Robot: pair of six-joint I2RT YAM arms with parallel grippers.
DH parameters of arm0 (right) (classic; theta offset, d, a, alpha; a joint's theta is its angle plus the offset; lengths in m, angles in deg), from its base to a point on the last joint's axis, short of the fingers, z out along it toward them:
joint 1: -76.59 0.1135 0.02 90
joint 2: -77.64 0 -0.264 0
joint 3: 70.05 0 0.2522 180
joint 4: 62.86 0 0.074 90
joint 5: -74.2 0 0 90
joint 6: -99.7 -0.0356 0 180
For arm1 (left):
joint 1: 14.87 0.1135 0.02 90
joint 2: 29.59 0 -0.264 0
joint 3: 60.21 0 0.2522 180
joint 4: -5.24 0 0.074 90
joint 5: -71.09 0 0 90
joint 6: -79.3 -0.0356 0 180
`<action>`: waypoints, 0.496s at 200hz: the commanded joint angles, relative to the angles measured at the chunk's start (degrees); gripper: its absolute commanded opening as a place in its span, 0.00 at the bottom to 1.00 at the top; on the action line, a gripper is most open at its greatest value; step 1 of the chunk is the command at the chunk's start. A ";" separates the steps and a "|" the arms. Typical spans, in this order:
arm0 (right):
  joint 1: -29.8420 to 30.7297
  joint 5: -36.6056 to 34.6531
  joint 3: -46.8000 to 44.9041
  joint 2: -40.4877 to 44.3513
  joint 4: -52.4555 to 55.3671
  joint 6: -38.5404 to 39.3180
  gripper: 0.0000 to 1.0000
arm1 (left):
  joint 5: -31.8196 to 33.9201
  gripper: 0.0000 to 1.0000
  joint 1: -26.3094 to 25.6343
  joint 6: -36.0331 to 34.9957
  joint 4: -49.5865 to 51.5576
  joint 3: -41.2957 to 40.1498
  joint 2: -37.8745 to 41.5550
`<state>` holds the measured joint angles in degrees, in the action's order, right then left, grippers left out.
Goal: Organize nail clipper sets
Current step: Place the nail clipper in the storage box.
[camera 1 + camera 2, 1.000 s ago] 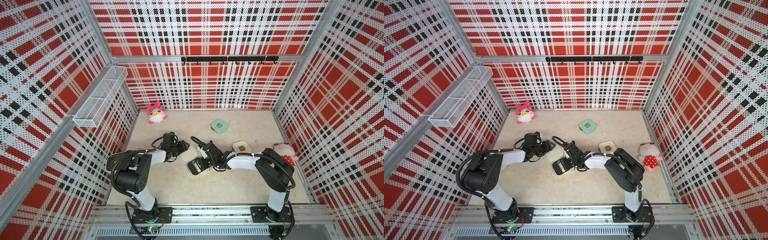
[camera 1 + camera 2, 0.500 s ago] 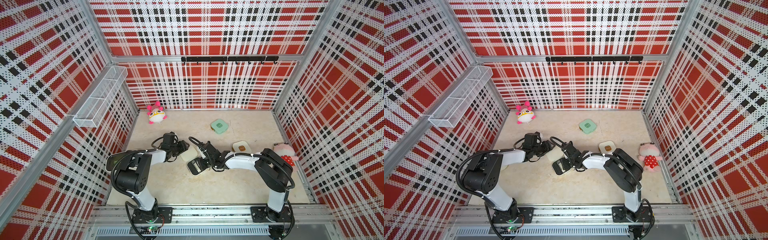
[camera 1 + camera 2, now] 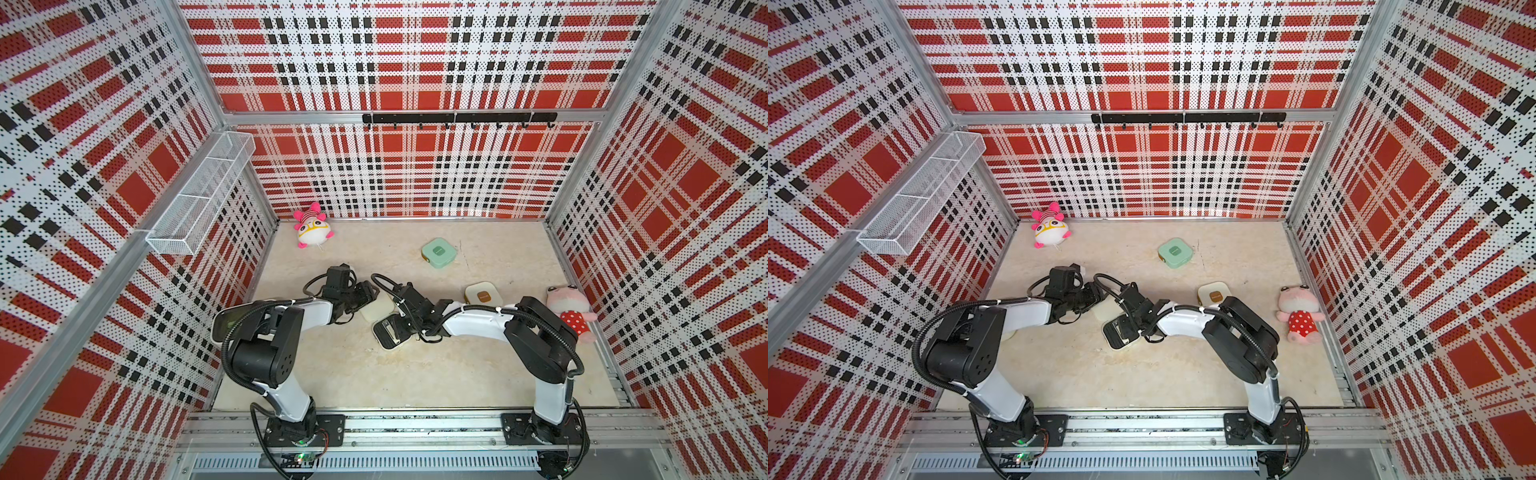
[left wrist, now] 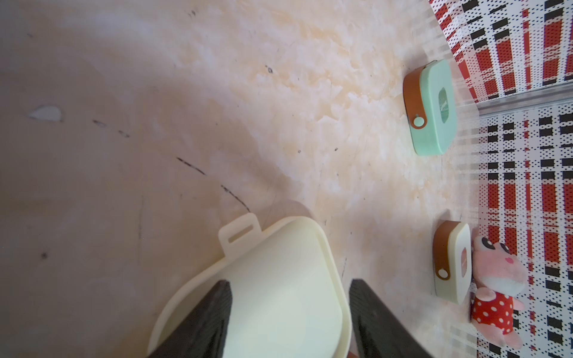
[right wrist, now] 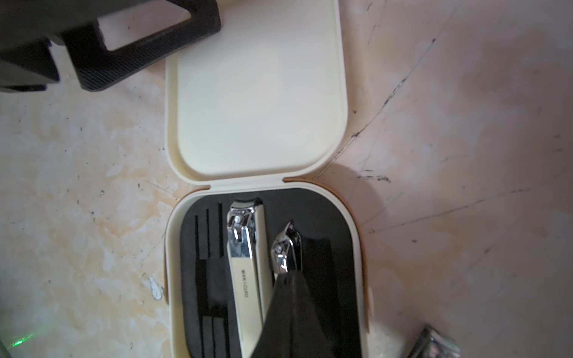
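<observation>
Right claw has crept slightly toward the left of the frame above the open cream case; its cable loop shifted with it.

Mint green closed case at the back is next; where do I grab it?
Take the mint green rounded-square case by two opposite side walls, coming straight down: it lies flat and shut, walls exposed. Probably skip the side with the brown strap, leaving its snap free.
</observation>
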<state>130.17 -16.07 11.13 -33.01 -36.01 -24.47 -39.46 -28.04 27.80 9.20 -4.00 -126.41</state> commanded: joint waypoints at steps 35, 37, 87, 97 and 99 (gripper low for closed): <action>0.71 -5.23 -1.36 -6.24 11.93 -1.07 0.02 | -0.01 0.65 -0.37 -1.06 0.40 0.17 -0.39; 0.73 -5.43 -1.24 -6.24 12.02 -1.05 0.02 | -0.01 0.65 -0.37 -1.04 0.38 0.17 -0.39; 1.00 -5.06 1.18 -3.53 10.65 -0.25 0.06 | 0.07 0.65 -0.37 -0.97 0.43 -0.01 0.30; 0.95 -4.96 2.17 -2.69 10.56 0.11 0.07 | 0.08 0.65 -0.44 -0.97 0.46 -0.01 0.40; 0.99 -4.92 2.30 -2.59 10.56 0.15 0.07 | 0.08 0.65 -0.43 -0.97 0.44 -0.01 0.44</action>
<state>131.15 -19.70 13.93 -33.69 -32.34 -24.75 -39.46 -28.08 27.80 9.20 -4.00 -126.41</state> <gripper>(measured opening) 0.064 0.653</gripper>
